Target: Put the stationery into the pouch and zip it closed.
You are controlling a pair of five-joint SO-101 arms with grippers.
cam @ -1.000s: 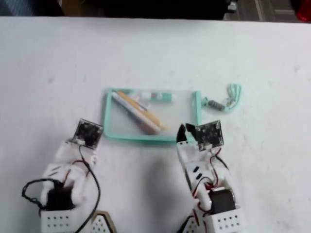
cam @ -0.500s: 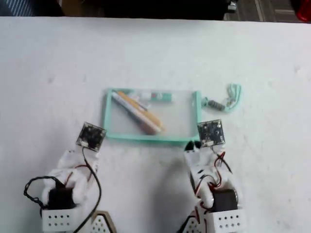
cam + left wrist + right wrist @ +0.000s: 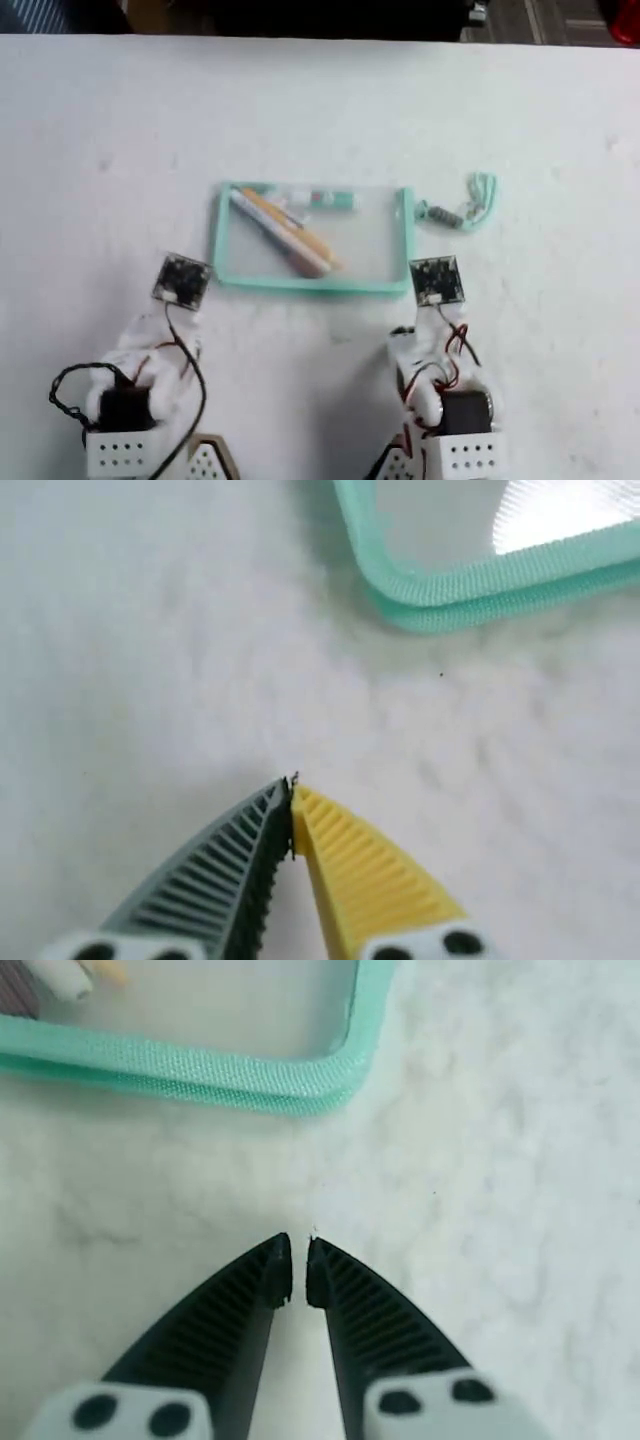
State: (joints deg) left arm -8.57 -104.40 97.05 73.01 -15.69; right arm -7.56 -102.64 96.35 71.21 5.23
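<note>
A clear pouch [image 3: 372,240] with a teal border lies flat mid-table. Inside it are an orange and white pen [image 3: 285,235] lying at a slant and a white and green item [image 3: 322,200] along the far edge. A teal cord with a metal pull [image 3: 462,210] trails from the pouch's far right corner. My left gripper [image 3: 292,788] is shut and empty over bare table, just short of the pouch's near left corner [image 3: 440,590]. My right gripper [image 3: 298,1252] is shut and empty, a little short of the near right corner [image 3: 310,1085].
The left arm [image 3: 140,375] and the right arm [image 3: 445,385] sit folded back at the near table edge. White table surface [image 3: 320,110] stretches wide behind and beside the pouch. A dark strip runs along the far edge.
The right arm drew back toward the near edge, away from the pouch. The right gripper left the pouch's near right corner and shut.
</note>
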